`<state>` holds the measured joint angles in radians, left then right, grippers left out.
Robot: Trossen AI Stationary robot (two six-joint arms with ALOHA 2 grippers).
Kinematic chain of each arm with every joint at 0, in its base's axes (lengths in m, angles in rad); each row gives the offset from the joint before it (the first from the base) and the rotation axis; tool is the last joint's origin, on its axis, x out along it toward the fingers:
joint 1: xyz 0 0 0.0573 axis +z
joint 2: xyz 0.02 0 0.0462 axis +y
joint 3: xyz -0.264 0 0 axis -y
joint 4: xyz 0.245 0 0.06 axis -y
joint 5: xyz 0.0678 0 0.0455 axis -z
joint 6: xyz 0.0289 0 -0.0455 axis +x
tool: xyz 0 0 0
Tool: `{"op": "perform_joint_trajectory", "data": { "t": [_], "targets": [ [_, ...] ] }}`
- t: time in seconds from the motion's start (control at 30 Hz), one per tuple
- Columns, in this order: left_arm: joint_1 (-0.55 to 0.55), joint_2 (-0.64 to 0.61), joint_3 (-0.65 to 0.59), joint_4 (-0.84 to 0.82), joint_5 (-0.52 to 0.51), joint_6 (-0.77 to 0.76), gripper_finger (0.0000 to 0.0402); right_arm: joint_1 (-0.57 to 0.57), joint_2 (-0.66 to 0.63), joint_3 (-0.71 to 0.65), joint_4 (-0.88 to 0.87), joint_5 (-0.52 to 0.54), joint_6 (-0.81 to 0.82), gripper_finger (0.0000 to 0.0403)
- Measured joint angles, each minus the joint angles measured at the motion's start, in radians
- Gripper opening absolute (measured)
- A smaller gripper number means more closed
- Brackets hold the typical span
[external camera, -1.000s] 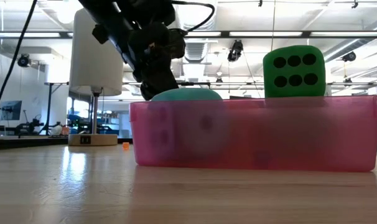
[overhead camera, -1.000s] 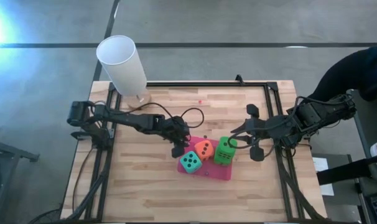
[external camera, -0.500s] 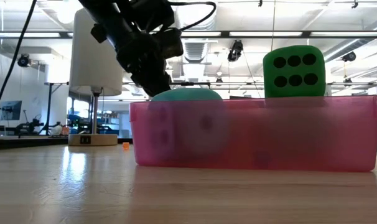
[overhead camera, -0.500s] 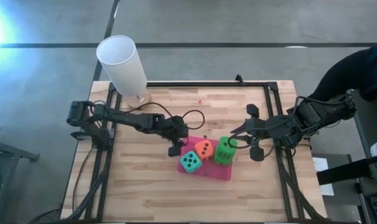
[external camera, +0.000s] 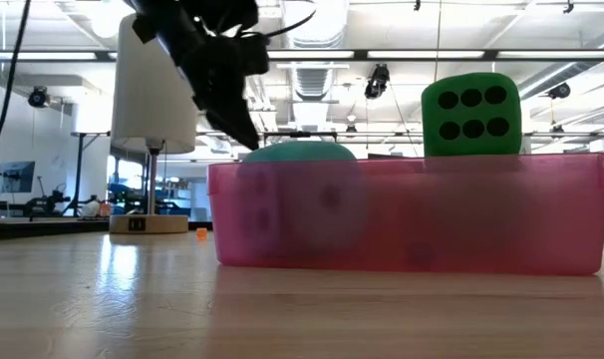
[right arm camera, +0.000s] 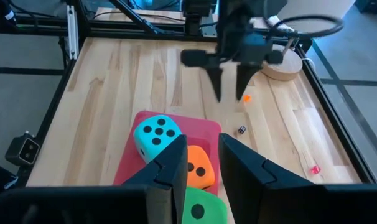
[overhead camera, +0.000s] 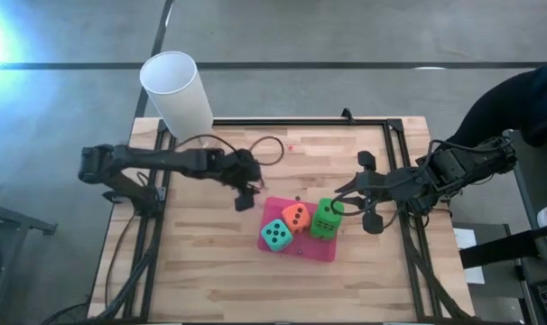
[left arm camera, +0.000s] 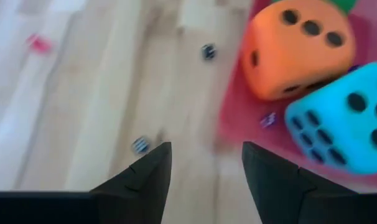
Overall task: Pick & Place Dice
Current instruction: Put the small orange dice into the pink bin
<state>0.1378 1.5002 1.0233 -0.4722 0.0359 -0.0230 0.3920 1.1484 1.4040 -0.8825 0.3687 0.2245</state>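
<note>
We see the left gripper (overhead camera: 244, 193) above bare wood just beside the pink tray (overhead camera: 319, 252), fingers parted with nothing between them; we judge it is clear of the tray because its die is already set down. The teal die (overhead camera: 275, 235) and orange die (overhead camera: 296, 217) sit touching inside the tray; a green die (overhead camera: 326, 219) stands beside them, riding well above the tray wall in the low view, so probably stacked on another. The right gripper (overhead camera: 337, 206) hangs at that green die, jaws a narrow gap apart; we cannot tell if it grips it. A white lamp (overhead camera: 178, 94) stands at the far left corner.
</note>
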Motion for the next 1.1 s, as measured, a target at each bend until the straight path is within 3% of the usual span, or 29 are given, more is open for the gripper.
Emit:
{"op": "perform_joint_trajectory", "data": {
  "t": [0.23,0.47,0.8,1.1],
  "targets": [
    [0.098,-0.045,-0.013,-0.174,-0.011,0.061,0.0185,0.001,0.0,0.0,0.001,0.0,0.0,0.0077],
    [0.195,-0.041,-0.132,-0.158,-0.01,0.155,0.0169,0.001,0.0,-0.012,0.005,0.0,0.0,0.007],
    [0.311,-0.037,-0.299,0.071,0.023,0.157,0.0152,0.0,0.0,-0.023,0.006,0.009,0.003,0.0082],
    [0.321,0.009,-0.384,0.269,0.038,0.173,0.0135,0.0,0.0,-0.024,0.006,0.027,0.008,0.0071]
  ]
}}
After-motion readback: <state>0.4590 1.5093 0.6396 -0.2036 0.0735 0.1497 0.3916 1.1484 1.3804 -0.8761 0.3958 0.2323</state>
